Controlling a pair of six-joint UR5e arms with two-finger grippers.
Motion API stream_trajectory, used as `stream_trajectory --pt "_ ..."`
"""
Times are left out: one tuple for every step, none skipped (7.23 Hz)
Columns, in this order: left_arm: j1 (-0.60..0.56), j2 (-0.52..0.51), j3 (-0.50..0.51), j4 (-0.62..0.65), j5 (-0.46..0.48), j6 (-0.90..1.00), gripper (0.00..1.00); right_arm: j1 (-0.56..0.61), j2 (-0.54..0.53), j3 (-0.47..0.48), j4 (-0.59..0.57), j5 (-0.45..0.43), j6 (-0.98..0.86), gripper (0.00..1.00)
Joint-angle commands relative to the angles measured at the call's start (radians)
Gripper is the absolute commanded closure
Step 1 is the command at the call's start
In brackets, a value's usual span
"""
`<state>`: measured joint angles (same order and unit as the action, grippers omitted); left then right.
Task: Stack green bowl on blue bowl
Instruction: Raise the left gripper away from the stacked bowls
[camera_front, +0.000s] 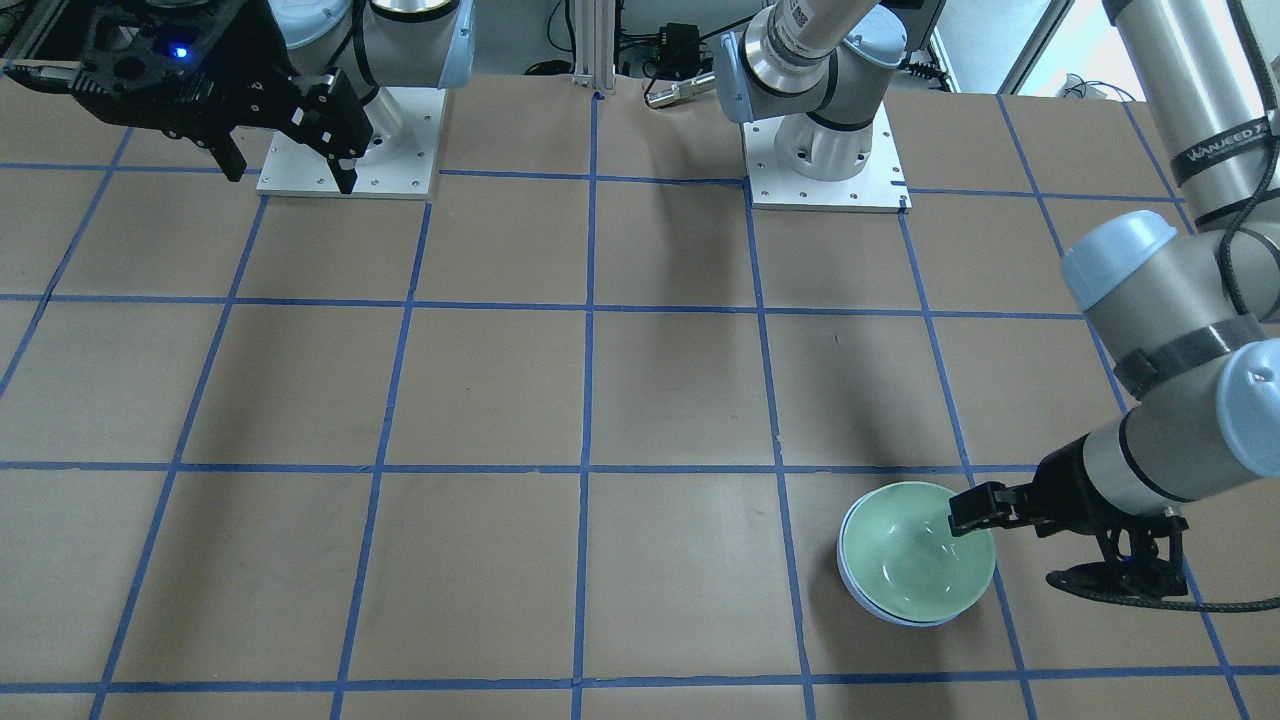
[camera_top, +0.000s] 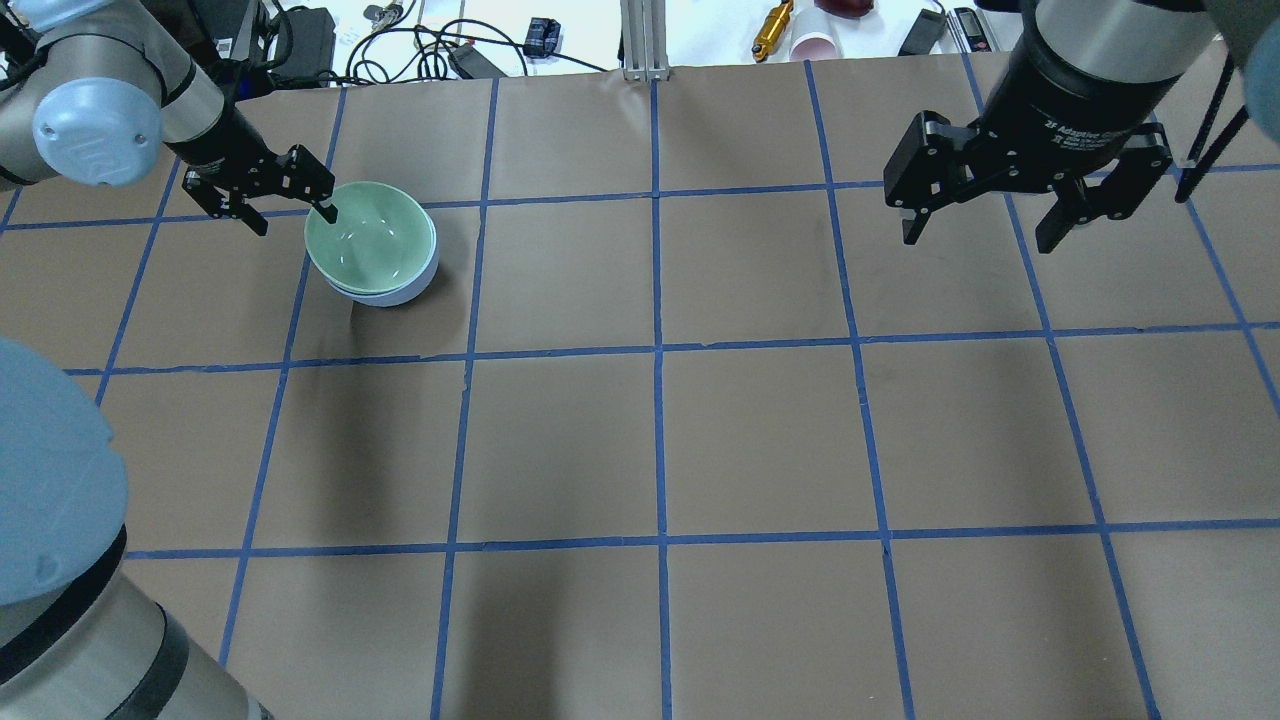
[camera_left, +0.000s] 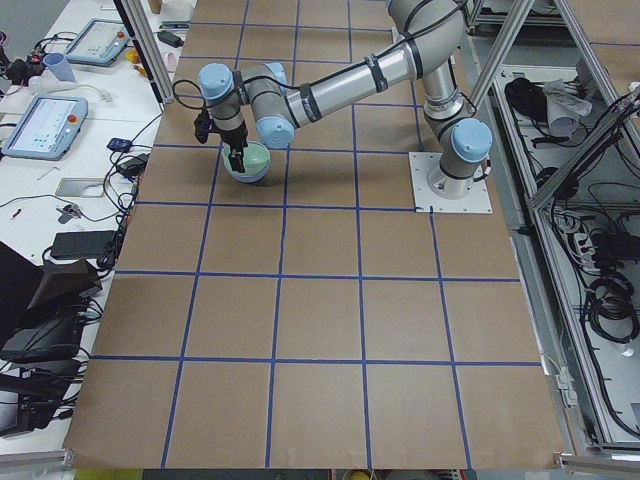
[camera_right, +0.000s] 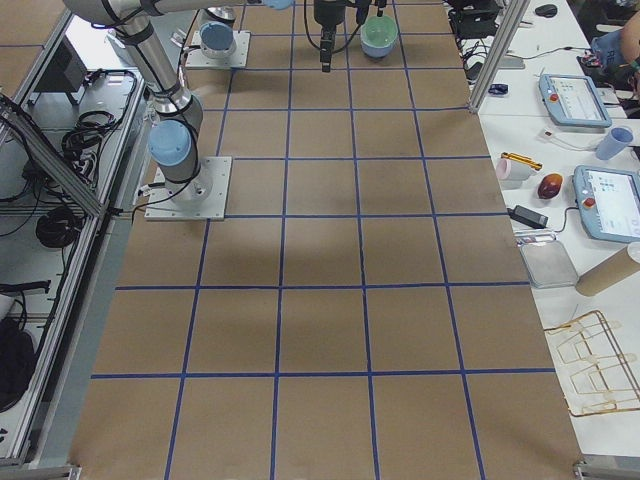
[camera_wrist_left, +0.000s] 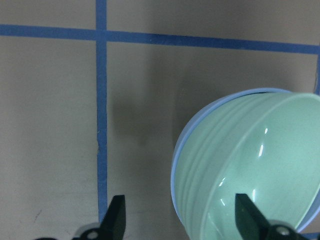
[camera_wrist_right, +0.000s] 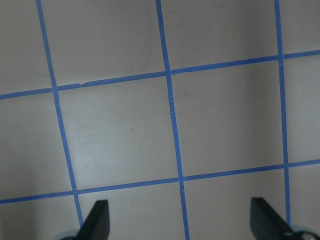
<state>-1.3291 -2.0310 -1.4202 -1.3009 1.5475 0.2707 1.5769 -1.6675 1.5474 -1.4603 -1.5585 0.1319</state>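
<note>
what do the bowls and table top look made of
Green bowl: likely glazed ceramic, possibly glossy plastic; sharp white light glints inside. Blue bowl: seemingly the same, with a smooth outer wall. Table: matte brown paper or cardboard, no glare, gridded with blue tape.

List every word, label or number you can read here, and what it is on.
"WANJEED": on the black strap around the left arm.
"2F Adaptive": on the right gripper body; the rest is blurred.
Code sticker on the left arm: too small to read.
Tablet screens: unreadable.
</note>
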Motion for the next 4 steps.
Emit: stream_trajectory --pt "-0.079 0.11 -0.002 -0.084 0.057 -0.004 0.0 0.0 0.0 -0.001 0.001 0.0 0.0 0.0" --pt "-0.085 0.17 -0.008 -0.131 0.054 -0.004 0.0 0.0 0.0 0.0 0.0 0.0 0.0 0.0" --pt "-0.085 0.228 -0.006 -0.202 0.054 -0.004 0.0 0.0 0.0 -0.001 0.0 0.0 0.0 0.0" --pt "-0.087 0.289 -0.006 -0.259 0.051 -0.002 0.0 0.0 0.0 0.0 0.0 0.0 0.0 0.0"
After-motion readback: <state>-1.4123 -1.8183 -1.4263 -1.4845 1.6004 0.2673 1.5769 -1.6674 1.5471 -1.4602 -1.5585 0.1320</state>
